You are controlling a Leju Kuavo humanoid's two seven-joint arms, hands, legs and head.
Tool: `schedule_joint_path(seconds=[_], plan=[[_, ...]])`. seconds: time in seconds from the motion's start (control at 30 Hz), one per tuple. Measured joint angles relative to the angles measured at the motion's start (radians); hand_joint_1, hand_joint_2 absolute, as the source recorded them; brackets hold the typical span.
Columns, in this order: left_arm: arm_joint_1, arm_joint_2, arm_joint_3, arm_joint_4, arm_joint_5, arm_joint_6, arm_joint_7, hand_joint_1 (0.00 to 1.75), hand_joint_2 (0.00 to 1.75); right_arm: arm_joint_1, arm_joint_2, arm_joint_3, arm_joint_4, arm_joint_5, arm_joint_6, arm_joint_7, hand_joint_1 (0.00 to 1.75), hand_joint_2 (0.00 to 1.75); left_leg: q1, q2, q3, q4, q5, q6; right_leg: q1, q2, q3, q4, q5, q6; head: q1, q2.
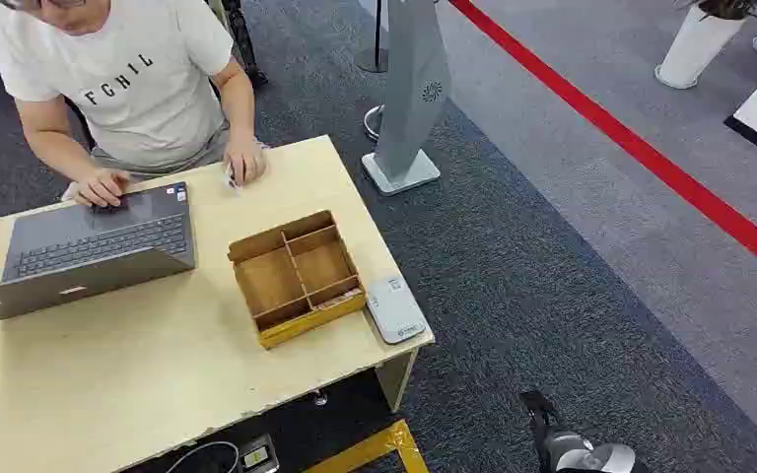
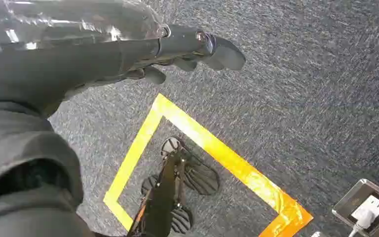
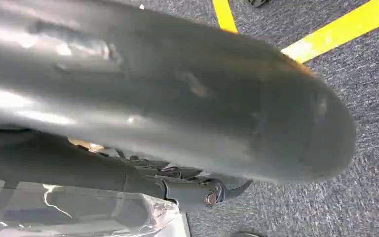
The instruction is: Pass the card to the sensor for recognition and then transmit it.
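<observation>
Office/demo floor: grey carpet tiles (image 1: 552,286) w/ red floor stripe (image 1: 641,148) and yellow tape markings (image 2: 217,153). Person in white T-shirt (image 1: 128,79) works at grey laptop (image 1: 89,251) on pale plywood desk (image 1: 138,365). Grey standing kiosk post (image 1: 409,99) nearby; white planter (image 1: 695,44) at far edge.

"FCHIL" on person's T-shirt (image 1: 118,84)
</observation>
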Motion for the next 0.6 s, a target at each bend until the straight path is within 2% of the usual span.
schedule_joint_path(seconds=[0.3, 0.6], plan=[[0.0, 0.001, -0.001, 0.0, 0.0, 0.001, 0.0, 0.0, 0.0, 0.0, 0.001, -0.003, 0.0, 0.0, 0.0, 0.0, 0.0, 0.0, 0.0, 0.0, 0.0, 0.0, 0.0, 0.0, 0.0, 0.0, 0.0, 0.0, 0.0, 0.0, 0.0, 0.0], [0.0, 0.002, -0.002, 0.0, 0.008, 0.003, 0.002, 0.0, 0.0, 0.0, 0.007, -0.011, 0.0, 0.054, 0.009, -0.015, 0.0, 0.0, 0.0, 0.0, 0.0, 0.0, 0.0, 0.0, 0.0, 0.0, 0.0, 0.0, 0.0, 0.0, 0.0, 0.0]])
